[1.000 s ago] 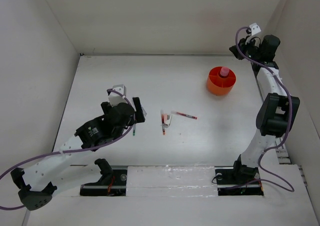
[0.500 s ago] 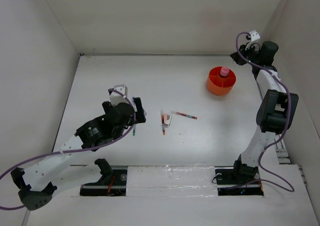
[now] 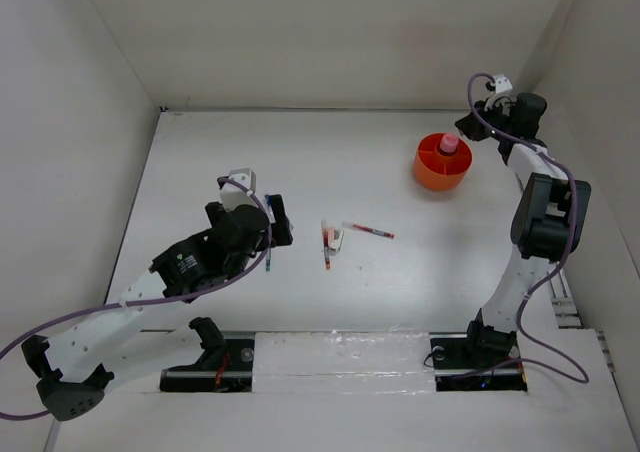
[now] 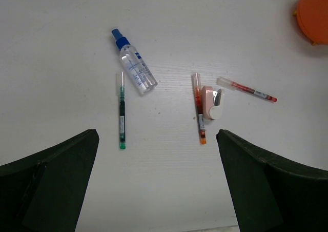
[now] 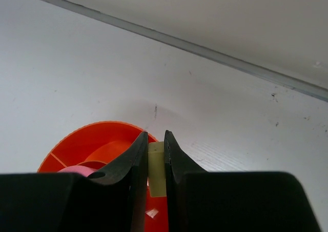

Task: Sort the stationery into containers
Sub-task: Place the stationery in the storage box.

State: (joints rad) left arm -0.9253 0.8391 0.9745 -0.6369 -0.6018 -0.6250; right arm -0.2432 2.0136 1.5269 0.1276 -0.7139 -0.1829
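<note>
The round orange tub (image 3: 436,172) stands at the back right with a pink-capped tube (image 3: 449,144) upright in it. My right gripper (image 3: 470,127) hangs just over the tub's far rim (image 5: 97,132), shut on a small beige eraser cube (image 5: 156,165). My left gripper (image 4: 159,191) is open and empty, above the table near the loose items. Ahead of it lie a green pen (image 4: 121,111), a clear blue-capped tube (image 4: 134,69), a red pen (image 4: 199,109) touching a small white piece (image 4: 211,101), and a second red pen (image 4: 247,89).
White walls close in the table at the back and both sides; the right arm stands close to the right wall. In the top view the green pen (image 3: 268,259) lies beside my left gripper (image 3: 278,222), and the red pens (image 3: 368,231) lie mid-table.
My right gripper has come down with the eraser to just over the tub's far rim. The left arm has hardly moved.
</note>
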